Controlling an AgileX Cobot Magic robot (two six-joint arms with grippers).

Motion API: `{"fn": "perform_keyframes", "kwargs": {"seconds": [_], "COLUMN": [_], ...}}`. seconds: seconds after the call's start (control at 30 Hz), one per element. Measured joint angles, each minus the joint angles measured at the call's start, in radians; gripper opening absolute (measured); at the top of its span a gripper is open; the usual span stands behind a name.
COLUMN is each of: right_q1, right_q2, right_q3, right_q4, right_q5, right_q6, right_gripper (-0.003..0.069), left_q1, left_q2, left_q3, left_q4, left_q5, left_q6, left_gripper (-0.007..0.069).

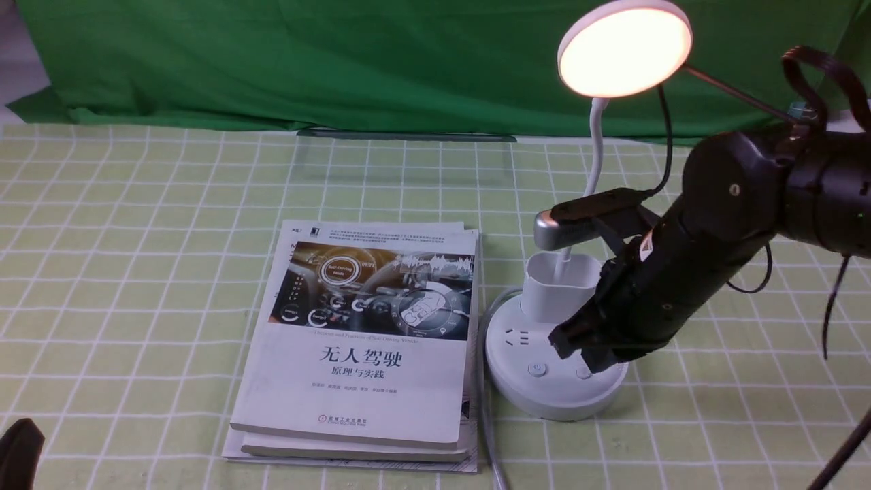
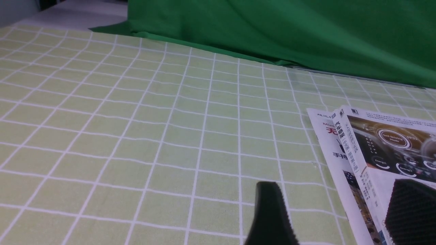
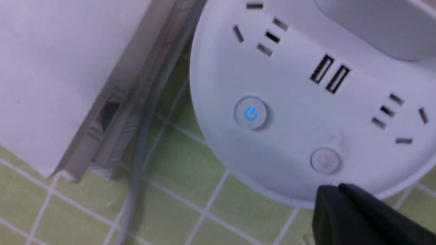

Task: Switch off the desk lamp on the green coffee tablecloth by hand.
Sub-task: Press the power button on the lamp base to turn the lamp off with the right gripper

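Observation:
The white desk lamp stands on the green coffee tablecloth (image 1: pixel 136 224), right of centre. Its disc head (image 1: pixel 625 47) glows warm and lit. Its round base (image 1: pixel 544 395) carries sockets, a blue-lit power button (image 3: pixel 251 114) and a plain round button (image 3: pixel 325 160). My right gripper (image 1: pixel 571 347) is shut and empty. Its tips (image 3: pixel 332 190) hover just short of the plain button, over the base's near rim. My left gripper (image 2: pixel 337 207) is open and empty, low over the cloth beside the books. Only a bit of it shows in the front view (image 1: pixel 20 449).
A stack of books (image 1: pixel 367 340) lies just left of the lamp base and also shows in the left wrist view (image 2: pixel 374 153). The lamp's grey cable (image 1: pixel 491 442) runs between books and base toward the front edge. A dark green backdrop cloth (image 1: pixel 340 61) hangs behind.

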Motion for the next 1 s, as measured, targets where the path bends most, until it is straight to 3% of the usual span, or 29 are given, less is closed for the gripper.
{"fn": "perform_keyframes", "kwargs": {"seconds": [0.5, 1.0], "right_q1": [-0.005, -0.004], "right_q2": [0.145, 0.036], "right_q3": [-0.076, -0.060], "right_q4": [-0.003, -0.030], "right_q5": [-0.006, -0.013], "right_q6": [0.000, 0.005], "right_gripper": [0.0043, 0.0043], "left_q1": [0.000, 0.000], "left_q2": [0.000, 0.000], "left_q3": [0.000, 0.000], "left_q4": [0.000, 0.000], "left_q5": [0.000, 0.000], "left_q6": [0.000, 0.000], "left_gripper": [0.0410, 0.0410]}}
